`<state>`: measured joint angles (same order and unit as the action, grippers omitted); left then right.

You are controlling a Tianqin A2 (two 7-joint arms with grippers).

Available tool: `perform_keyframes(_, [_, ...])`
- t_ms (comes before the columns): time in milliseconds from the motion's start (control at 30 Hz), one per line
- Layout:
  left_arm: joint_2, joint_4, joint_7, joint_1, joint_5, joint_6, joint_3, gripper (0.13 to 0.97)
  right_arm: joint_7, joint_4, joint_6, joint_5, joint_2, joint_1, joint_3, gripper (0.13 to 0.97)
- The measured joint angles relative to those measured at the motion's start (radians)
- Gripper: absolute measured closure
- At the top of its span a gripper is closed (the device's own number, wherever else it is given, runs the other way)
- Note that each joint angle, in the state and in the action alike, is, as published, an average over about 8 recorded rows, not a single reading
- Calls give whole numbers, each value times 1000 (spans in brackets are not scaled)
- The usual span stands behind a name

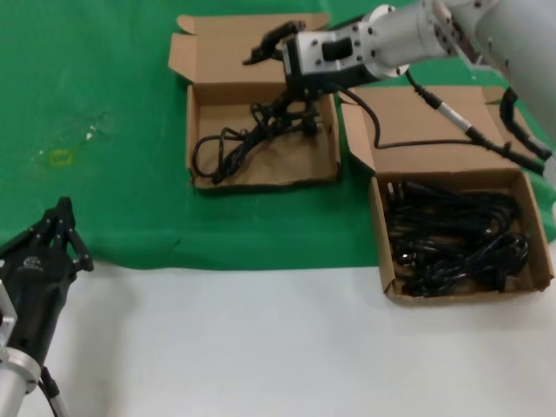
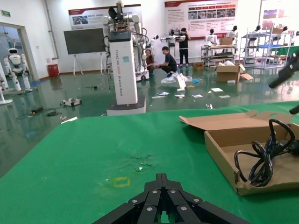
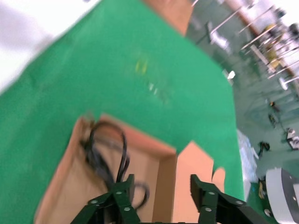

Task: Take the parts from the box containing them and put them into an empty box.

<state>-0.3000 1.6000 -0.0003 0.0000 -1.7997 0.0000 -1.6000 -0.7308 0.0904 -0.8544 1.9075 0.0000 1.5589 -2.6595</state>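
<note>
Over the left box (image 1: pixel 261 165), the right claw (image 1: pixel 276 42) hangs spread, one cord (image 1: pixel 239 143) lying below it; the other cords (image 1: pixel 456 239) fill the right box (image 1: pixel 539 239). Lifting straight up should avoid snagging. Left claw (image 1: pixel 59 228) idles, pressed together.

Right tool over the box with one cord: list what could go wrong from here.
1. The open right tool hangs just above the cord, whose upper loops lie right under it. Pulling away could catch them and drag the cord out of the receiving box.
2. The pile in the source box is tangled, so the next pick may lift several cords at once.
The left tool sits parked at the near left.
</note>
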Motion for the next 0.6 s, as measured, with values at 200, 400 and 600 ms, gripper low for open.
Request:
perform_keyframes(200, [0,0,0,0,0,0,0,953,15,-35,-84,33,0,3,150,607])
perform_keyframes(400, [0,0,0,0,0,0,0,953,22,-45,-106,42,1,1,192,559])
perform_keyframes(600, [0,0,0,0,0,0,0,946,22,-45,-107,42,1,1,193,400])
